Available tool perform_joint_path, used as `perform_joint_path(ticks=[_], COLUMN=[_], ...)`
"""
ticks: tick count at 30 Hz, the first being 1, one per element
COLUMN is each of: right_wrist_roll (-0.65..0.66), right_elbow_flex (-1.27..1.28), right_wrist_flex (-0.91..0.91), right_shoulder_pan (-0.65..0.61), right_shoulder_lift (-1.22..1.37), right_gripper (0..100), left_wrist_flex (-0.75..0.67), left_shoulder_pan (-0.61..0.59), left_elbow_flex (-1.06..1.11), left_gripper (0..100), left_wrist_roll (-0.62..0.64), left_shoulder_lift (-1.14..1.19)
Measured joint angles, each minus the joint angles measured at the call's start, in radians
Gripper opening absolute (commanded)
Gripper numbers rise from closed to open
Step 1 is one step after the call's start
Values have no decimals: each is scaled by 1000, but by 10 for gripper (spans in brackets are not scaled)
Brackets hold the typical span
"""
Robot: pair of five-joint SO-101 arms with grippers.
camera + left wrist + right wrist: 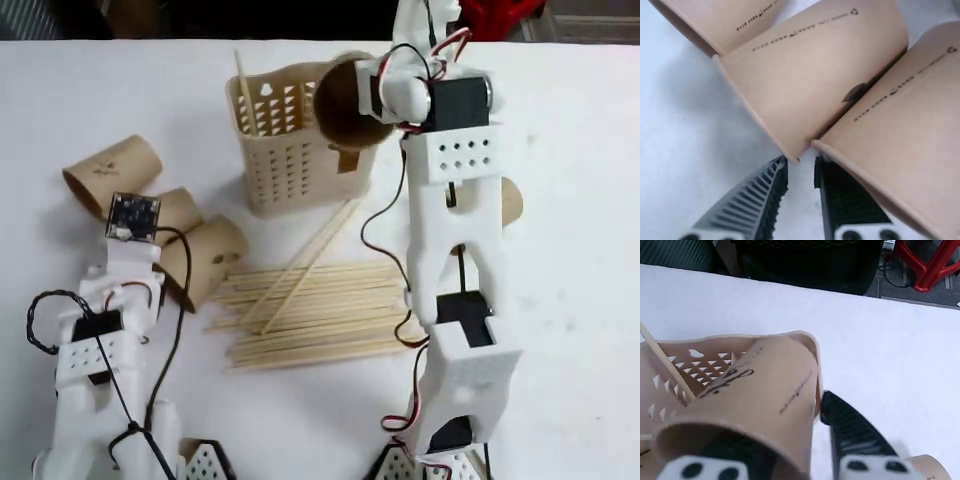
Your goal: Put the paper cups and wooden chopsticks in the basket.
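Two grippers are engaged near cups. The right gripper [814, 407] is open around the wall of a paper cup [765, 400], with one finger set inside the mouth and the other finger [850, 435] standing clear of the outer wall. This cup is tipped sideways at the rim of the basket [285, 165], at its corner nearest that arm. One chopstick [243, 88] is stood inside the basket, poking above the rim. The left gripper [800, 187] is kept slightly apart with nothing clamped. Its tips are placed just at the rim of the middle cup [810, 85] in a row of three lying cups [180, 212] that touch side to side. The chopstick pile [310, 312] is spread on the table [570, 300] between the arms, just in front of the basket. A further cup [511, 200] is partly hidden beside the right arm.
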Motion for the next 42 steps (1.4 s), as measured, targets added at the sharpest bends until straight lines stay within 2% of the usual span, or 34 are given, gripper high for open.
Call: perform_joint_path(ticks=[9,19,26,29,33,38,42], right_wrist_roll=[0,0,0,0,20,126,287], right_elbow_flex=[0,0,0,0,-2,14,29], right_wrist_flex=[-28,-298,-319,-252,-66,160,198], right_shoulder_pan=[-15,-18,-21,-15,75,249,359], right_shoulder_lift=[0,0,0,0,6,81,146], right_gripper=[241,241,241,241,241,241,242], left_wrist_flex=[0,0,0,0,0,0,0], left_shoulder_pan=[0,0,0,0,0,0,0], left_elbow_flex=[0,0,0,0,0,0,0], left_gripper=[110,110,110,110,110,110,110], left_wrist_roll=[0,0,0,0,0,0,0], left_shoulder_lift=[0,0,0,0,0,0,0])
